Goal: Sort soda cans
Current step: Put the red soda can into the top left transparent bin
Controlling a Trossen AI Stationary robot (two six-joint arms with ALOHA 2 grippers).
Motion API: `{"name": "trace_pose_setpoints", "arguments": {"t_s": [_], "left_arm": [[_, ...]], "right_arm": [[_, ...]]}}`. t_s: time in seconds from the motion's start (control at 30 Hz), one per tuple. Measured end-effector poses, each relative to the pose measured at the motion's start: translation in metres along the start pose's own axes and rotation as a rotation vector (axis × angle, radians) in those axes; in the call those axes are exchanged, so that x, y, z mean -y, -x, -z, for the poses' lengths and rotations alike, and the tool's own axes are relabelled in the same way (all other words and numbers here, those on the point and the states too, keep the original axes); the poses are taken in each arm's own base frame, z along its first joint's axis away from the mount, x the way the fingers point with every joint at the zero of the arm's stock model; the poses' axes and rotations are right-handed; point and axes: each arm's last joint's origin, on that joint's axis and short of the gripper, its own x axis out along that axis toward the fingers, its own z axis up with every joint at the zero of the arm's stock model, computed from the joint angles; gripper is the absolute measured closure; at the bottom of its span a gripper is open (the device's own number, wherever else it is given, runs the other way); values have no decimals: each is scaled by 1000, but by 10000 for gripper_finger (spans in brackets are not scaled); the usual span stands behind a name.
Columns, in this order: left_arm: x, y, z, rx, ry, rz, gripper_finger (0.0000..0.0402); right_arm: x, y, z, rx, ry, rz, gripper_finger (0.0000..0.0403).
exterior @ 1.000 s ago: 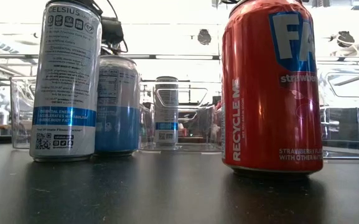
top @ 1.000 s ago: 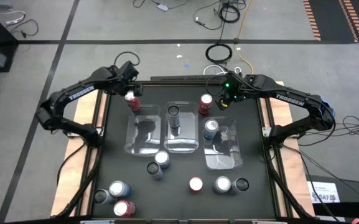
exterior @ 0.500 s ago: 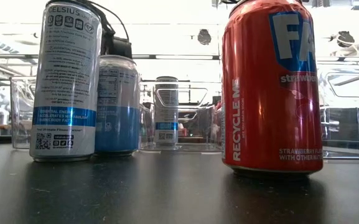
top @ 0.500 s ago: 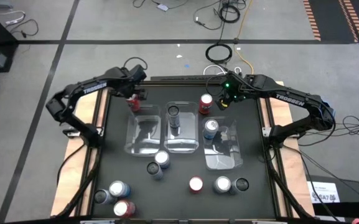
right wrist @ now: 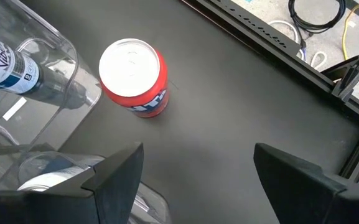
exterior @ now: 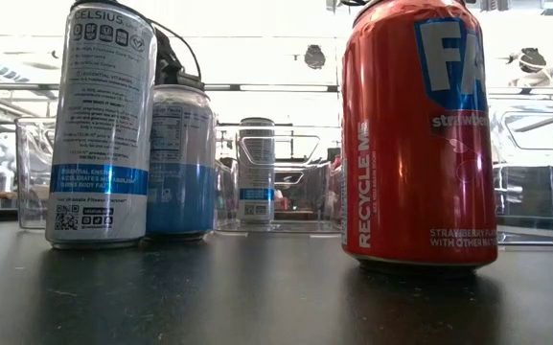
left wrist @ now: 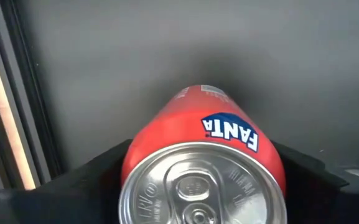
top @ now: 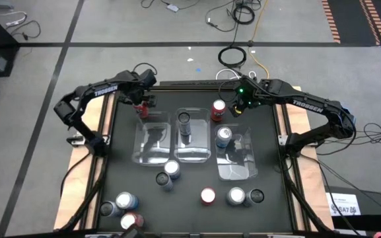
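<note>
A red soda can [left wrist: 201, 134] with a silver top sits between my left gripper's [left wrist: 201, 180] two dark fingers. In the high view that gripper [top: 141, 102] is at the table's far left, just beyond the left clear bin [top: 152, 137]. My right gripper [top: 237, 106] is open at the far right, above the mat, beside a second red can [top: 218, 110] that stands on its base. In the right wrist view this can [right wrist: 134, 78] is ahead of the open fingers [right wrist: 117, 177]. Several more cans stand near the table's near edge. My left gripper is shut on the red can's upper body, just below the silver rim [left wrist: 167, 149]. One finger [left wrist: 95, 180] is on either side. The fingers come from above, pointing down. I cannot tell whether the can's base is on the mat.
Three clear bins sit side by side mid-table. The middle one [top: 193, 142] holds a dark grey can [top: 185, 121], and the right one [top: 238, 158] holds a silver-blue can [top: 224, 135]. Loose cans [top: 170, 169] [top: 208, 196] [top: 125, 200] stand toward the near edge. The low view shows a red can [exterior: 418, 134] close up.
My left arm has swung its elbow toward the table's right. Its gripper has stayed over the red can at the far left and has sunk a little. The right arm has kept still.
</note>
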Motion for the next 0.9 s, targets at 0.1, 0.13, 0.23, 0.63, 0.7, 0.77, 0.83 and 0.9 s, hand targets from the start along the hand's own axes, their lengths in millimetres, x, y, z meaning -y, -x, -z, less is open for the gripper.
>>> {"name": "trace_pose_setpoints", "arguments": {"t_s": [0.1, 0.13, 0.23, 0.63, 0.7, 0.77, 0.83, 0.9], "left_arm": [[0, 0, 0, -2, 0, 2, 87], [0, 0, 0, -1, -6, 2, 87], [-1, 3, 1, 13, -31, -3, 87], [-20, 87, 25, 260, -22, 211, 87], [-24, 106, 34, 315, -35, 262, 87], [-27, 126, 44, 371, -40, 320, 87], [-30, 141, 55, 405, -42, 373, 87], [-32, 150, 67, 393, -39, 410, 87]], "right_arm": [[0, 0, 0, 0, 10, 0, 104], [0, 0, 0, 0, 14, 0, 104], [0, 0, 0, 1, 18, 2, 104], [0, 0, 0, 3, 50, 4, 104], [0, 0, 0, 3, 62, 3, 104], [0, 0, 0, 4, 69, 3, 104], [0, 0, 0, 4, 69, 3, 104], [0, 0, 0, 4, 76, 3, 104]]}}
